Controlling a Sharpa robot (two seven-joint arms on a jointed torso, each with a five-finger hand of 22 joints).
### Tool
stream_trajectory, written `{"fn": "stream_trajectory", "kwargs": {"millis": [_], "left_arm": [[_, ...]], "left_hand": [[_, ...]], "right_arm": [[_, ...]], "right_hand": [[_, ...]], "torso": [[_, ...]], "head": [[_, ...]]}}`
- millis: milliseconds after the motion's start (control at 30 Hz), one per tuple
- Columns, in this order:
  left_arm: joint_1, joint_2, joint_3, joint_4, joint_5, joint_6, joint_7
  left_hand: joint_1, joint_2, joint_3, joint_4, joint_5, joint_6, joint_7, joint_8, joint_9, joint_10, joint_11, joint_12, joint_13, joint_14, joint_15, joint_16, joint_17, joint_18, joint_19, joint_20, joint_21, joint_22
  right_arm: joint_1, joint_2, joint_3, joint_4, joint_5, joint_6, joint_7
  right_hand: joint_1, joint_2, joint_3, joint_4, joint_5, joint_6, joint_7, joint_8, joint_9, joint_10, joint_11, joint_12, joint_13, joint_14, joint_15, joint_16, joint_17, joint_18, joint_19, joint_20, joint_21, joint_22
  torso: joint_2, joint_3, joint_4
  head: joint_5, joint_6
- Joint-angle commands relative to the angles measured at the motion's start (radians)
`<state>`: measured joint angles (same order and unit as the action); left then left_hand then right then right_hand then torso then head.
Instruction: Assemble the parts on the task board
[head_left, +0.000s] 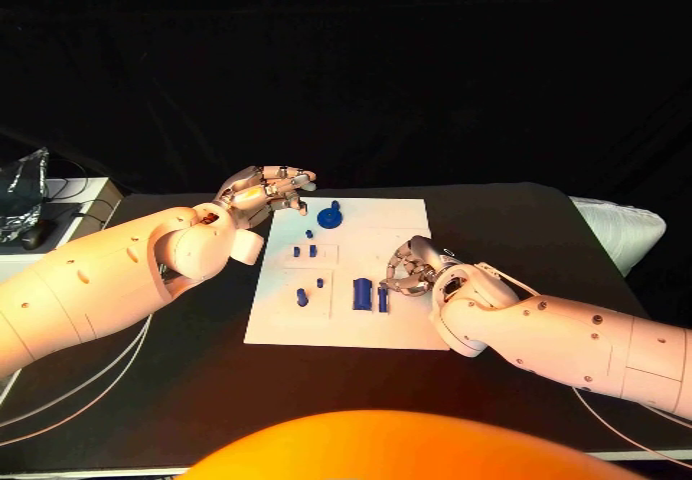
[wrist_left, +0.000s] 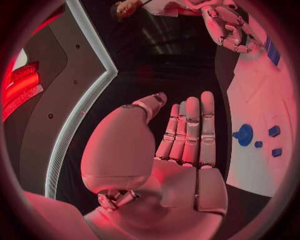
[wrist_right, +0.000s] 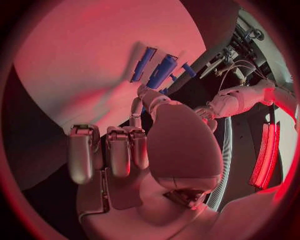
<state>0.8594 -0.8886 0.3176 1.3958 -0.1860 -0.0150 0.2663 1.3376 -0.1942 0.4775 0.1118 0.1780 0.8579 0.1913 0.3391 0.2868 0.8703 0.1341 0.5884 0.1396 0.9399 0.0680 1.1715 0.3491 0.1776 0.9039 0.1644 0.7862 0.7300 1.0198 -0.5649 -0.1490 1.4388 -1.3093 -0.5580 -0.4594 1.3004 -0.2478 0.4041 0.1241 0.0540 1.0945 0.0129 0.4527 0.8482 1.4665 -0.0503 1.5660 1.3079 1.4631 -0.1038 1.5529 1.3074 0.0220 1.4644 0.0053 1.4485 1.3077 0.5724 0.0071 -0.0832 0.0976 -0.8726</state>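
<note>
The white task board (head_left: 346, 318) lies in the middle of the black table. On it are a round blue part (head_left: 332, 214) near the far edge, several small blue parts (head_left: 309, 246) in the middle, and a blue block (head_left: 362, 293) beside a narrow blue bar (head_left: 384, 297). My left hand (head_left: 268, 189) hovers at the board's far left corner, its fingers (wrist_left: 189, 131) straight and holding nothing. The round part (wrist_left: 244, 134) lies just beyond it. My right hand (head_left: 410, 268) sits over the board's right side next to the bar, fingers (wrist_right: 106, 152) curled. A speck of blue shows by its thumb; whether it is held is unclear.
A white box with a crumpled foil item (head_left: 29, 190) stands at the table's far left. A white cushion (head_left: 623, 230) lies off the right edge. Cables (head_left: 87, 380) run along the left front.
</note>
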Motion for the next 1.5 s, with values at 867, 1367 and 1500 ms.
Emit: {"fn": "stream_trajectory", "kwargs": {"millis": [867,1367,1500], "left_arm": [[0.000,-0.004,0.001,0.007,-0.008,0.007,0.010],[0.000,-0.003,0.001,0.006,-0.010,0.007,0.011],[0.000,-0.003,0.001,0.005,-0.010,0.007,0.011]], "left_hand": [[0.009,0.001,0.000,0.005,-0.002,-0.006,-0.002,0.009,-0.002,-0.003,-0.003,0.006,-0.001,-0.007,-0.001,-0.004,0.002,0.006,0.010,0.001,-0.006,-0.002],[0.010,0.001,-0.001,0.007,-0.002,-0.006,-0.002,0.010,-0.002,-0.003,-0.003,0.006,-0.001,-0.007,-0.001,-0.005,0.002,0.006,0.011,0.001,-0.007,-0.003],[0.010,0.001,-0.001,0.007,-0.002,-0.006,-0.002,0.010,-0.002,-0.003,-0.003,0.006,-0.001,-0.007,-0.001,-0.005,0.002,0.006,0.011,0.001,-0.007,-0.003]], "right_arm": [[-0.016,0.017,-0.002,-0.042,-0.103,0.100,-0.045],[-0.017,-0.002,-0.003,-0.018,-0.122,0.052,-0.020],[-0.017,-0.011,-0.002,-0.007,-0.120,0.035,-0.008]], "right_hand": [[0.022,0.008,-0.018,-0.002,-0.005,-0.010,-0.002,0.015,0.004,0.104,-0.005,0.005,0.263,0.102,-0.008,0.007,0.237,-0.002,0.086,-0.008,0.009,0.236],[0.032,0.015,-0.019,-0.001,-0.004,-0.013,-0.001,0.018,0.003,0.104,-0.006,0.005,0.263,0.102,-0.009,0.008,0.238,-0.002,0.086,-0.008,0.009,0.236],[0.031,0.015,-0.020,0.001,-0.005,-0.014,-0.001,0.018,0.003,0.104,-0.005,0.005,0.263,0.102,-0.008,0.007,0.236,-0.002,0.086,-0.008,0.009,0.236]], "torso": [[0.003,-0.0004,0.0022],[0.005,-0.0005,0.0013],[0.005,-0.0009,0.0021]], "head": [[0.002,0.000],[0.006,0.000],[0.006,0.000]]}}
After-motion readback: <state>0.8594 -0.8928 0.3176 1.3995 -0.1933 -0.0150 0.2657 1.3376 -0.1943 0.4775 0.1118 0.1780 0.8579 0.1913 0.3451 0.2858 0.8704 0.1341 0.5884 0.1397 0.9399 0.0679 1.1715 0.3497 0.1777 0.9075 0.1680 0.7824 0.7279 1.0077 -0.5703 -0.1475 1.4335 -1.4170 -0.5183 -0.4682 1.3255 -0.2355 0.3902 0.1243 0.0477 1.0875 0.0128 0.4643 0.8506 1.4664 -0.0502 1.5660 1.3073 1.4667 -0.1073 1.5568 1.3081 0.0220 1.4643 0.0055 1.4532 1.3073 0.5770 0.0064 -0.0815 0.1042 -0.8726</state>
